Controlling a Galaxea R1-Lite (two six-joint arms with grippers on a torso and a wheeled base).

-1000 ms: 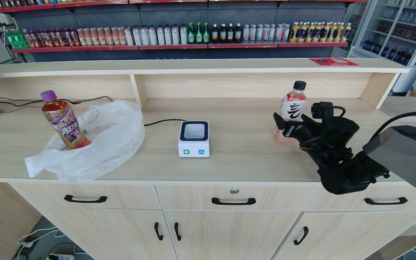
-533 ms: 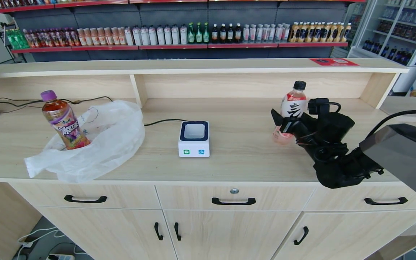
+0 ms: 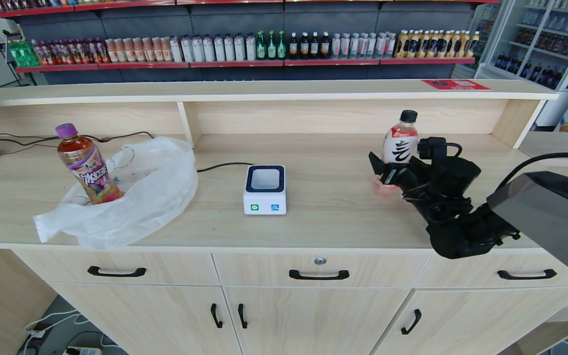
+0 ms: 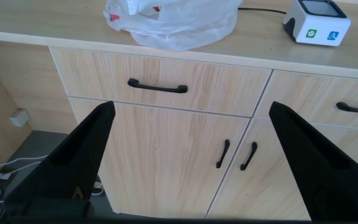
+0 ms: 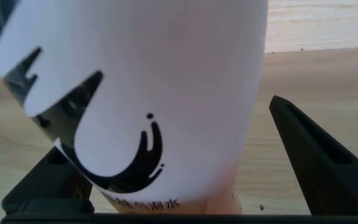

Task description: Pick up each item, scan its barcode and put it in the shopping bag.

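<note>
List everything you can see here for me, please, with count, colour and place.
tea bottle: one, amber with a purple cap, leaning in the bag
bag: one, white plastic, counter's left
scanner: one, white with a dark top, counter's middle
cable: one, black, running from the scanner toward the bag
pink bottle: one, white label, black cap, upright on the counter's right
counter: one, light wood
handles: six, black, on drawers and doors below
shelf bottles: many, mixed colours, behind the counter
left gripper: one, black, open, low before the cupboards
right gripper: one, black, open around the pink bottle
</note>
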